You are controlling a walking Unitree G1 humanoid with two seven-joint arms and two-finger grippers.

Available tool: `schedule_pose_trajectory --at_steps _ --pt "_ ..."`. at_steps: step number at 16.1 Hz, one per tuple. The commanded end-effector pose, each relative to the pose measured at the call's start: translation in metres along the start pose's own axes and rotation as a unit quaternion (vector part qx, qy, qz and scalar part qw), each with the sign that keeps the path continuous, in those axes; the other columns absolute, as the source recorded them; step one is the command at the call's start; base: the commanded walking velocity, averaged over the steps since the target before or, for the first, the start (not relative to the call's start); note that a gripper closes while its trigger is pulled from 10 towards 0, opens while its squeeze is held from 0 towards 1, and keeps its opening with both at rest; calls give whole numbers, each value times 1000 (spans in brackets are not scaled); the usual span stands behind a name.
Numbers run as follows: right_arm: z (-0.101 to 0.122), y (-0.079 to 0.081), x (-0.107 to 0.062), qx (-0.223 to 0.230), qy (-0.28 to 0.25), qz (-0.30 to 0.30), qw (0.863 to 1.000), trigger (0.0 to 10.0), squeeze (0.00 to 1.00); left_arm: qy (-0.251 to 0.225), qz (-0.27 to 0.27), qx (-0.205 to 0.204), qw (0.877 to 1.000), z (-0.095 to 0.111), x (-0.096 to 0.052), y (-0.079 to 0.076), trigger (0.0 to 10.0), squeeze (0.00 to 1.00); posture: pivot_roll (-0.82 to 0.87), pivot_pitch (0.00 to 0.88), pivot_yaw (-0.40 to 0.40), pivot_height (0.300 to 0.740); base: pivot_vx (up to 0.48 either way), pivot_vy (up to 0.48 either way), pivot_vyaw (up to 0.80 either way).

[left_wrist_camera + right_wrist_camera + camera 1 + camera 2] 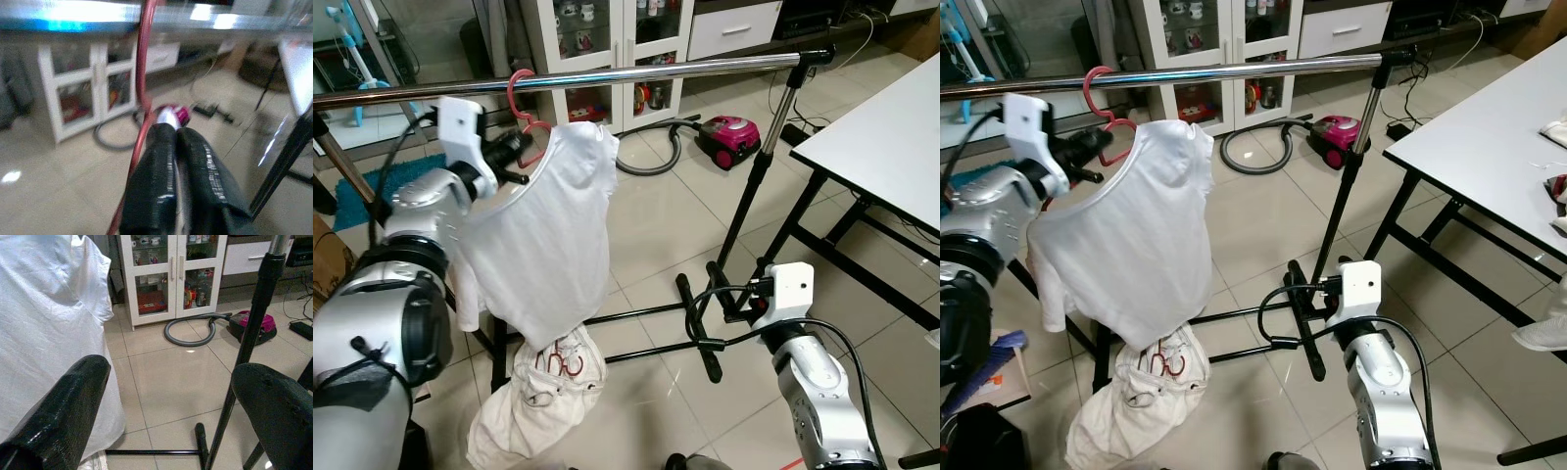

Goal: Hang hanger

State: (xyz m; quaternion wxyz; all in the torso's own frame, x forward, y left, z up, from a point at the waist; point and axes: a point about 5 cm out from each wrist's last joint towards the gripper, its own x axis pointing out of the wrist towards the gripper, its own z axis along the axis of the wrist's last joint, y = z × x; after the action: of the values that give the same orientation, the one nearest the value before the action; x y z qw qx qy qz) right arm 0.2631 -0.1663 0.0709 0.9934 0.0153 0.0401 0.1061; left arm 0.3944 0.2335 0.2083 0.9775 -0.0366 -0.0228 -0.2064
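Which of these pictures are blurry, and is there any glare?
Left wrist view: soft and smeared, with bright glare along the rail above the left gripper shut beside the red hanger. Right wrist view: background sharp, right gripper fingers near and soft. Eye views: sharp, floor tiles faintly reflective.

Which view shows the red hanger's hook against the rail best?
The left eye view: the hanger hook curls over the rail. The right eye view matches. The left wrist view shows blurred red wire; the right wrist view shows the shirt.

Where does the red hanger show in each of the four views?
Left eye view: red hanger, hook over the chrome rail, upper left.
Right eye view: hook at the rail, upper left.
Left wrist view: red wire beside the shut left pincer.
Right wrist view: cannot tell.
Shared landmark: pink vacuum cleaner.
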Motion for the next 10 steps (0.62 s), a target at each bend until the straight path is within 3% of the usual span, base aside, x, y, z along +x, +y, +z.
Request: schedule_pose_trajectory --at_steps 1,4,5,6,7,10 --pt "1 0 2 5 0 1 1000 10000 0 -37 -17 14 999 16 -3 4 0 0 -73 10 55 740 0 0 0" --pt "0 1 3 6 0 2 1000 10000 0 -56 -22 22 998 23 -4 5 0 0 -63 5 52 740 0 0 0" --pt "0 2 5 6 1 5 1000 10000 0 -23 -4 69 997 19 -3 5 0 0 -52 0 47 740 0 0 0" --pt "0 3 6 6 1 8 1000 10000 0 8 10 100 995 12 -4 6 6039 0 -47 0 45 740 0 0 0" --pt "0 3 6 6 1 10 1000 10000 0 26 14 113 993 6 -5 6 10000 1000 -47 0 45 740 0 0 0" --pt "1 4 4 12 1 25 1000 10000 0 92 20 149 984 -16 -12 9 10000 1000 -61 0 51 740 0 0 0"
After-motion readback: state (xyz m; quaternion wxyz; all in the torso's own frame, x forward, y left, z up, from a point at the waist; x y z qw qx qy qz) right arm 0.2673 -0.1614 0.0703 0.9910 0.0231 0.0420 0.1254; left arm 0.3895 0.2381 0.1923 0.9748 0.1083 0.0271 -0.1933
